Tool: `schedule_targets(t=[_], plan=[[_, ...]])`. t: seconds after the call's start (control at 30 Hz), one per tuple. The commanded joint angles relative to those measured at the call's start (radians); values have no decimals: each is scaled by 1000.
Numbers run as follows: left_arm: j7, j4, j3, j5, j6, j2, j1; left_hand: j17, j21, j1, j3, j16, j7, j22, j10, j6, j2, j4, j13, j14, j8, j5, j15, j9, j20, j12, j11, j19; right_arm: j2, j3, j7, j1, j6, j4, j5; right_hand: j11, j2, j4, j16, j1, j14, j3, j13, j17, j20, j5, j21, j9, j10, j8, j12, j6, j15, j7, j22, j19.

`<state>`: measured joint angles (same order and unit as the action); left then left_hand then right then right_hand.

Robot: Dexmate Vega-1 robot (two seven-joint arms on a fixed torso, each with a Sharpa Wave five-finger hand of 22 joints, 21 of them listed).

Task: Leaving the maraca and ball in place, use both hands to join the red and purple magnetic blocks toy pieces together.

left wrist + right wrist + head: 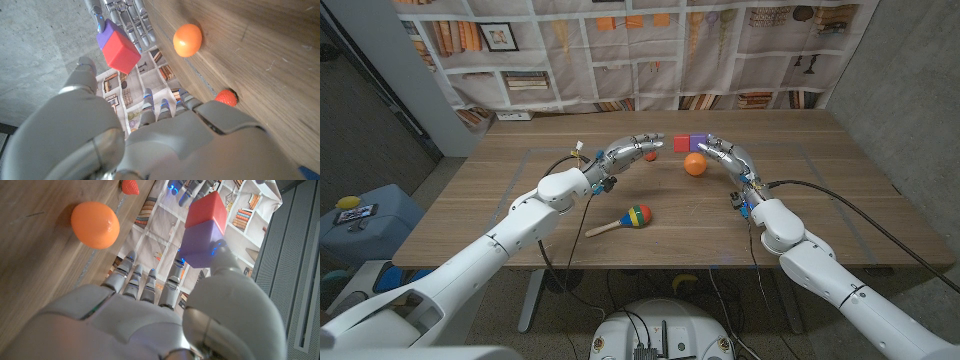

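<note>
The red block (681, 142) and the purple block (699, 142) are stuck together as one piece, held well above the table. My right hand (722, 152) pinches the purple block (202, 244) with its thumb against it, and the red block (206, 209) sticks out beyond. In the left wrist view the joined pair (119, 46) hangs in front of the right hand's fingers (126, 20). My left hand (636, 148) hovers just left of the red block with its fingers apart, not touching it.
An orange ball (695, 165) lies on the table (520, 200) just in front of the blocks. A maraca (621, 221) lies nearer the front edge. A small red strawberry (226, 96) sits under my left hand's fingertips. A bookshelf-print backdrop stands behind the table.
</note>
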<state>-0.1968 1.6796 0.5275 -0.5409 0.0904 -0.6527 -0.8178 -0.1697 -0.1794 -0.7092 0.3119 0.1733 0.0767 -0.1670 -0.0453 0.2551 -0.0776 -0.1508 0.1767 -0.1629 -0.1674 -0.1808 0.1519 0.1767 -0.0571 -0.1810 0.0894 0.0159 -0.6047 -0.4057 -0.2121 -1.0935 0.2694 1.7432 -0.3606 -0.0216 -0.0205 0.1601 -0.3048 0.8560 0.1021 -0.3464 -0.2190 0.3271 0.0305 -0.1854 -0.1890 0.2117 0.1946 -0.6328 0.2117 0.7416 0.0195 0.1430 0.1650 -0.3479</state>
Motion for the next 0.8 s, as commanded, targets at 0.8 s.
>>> schedule_targets(t=[0.8], plan=[[151, 92, -119, -28, -32, -89, -110, -2, -12, 73, -5, 10, -50, -5, 44, 9, 39, 24, 1, 53, -14, 3, -52, 0, 23, -21, -57, -25, -127, 55, -16, -46, -69, 61, 88, -4, 47, 1, 11, 43, -13, 2, -1, 6, -7, -4, 0, 1, -1, -8, -2, 35, 0, 38, 6, 6]])
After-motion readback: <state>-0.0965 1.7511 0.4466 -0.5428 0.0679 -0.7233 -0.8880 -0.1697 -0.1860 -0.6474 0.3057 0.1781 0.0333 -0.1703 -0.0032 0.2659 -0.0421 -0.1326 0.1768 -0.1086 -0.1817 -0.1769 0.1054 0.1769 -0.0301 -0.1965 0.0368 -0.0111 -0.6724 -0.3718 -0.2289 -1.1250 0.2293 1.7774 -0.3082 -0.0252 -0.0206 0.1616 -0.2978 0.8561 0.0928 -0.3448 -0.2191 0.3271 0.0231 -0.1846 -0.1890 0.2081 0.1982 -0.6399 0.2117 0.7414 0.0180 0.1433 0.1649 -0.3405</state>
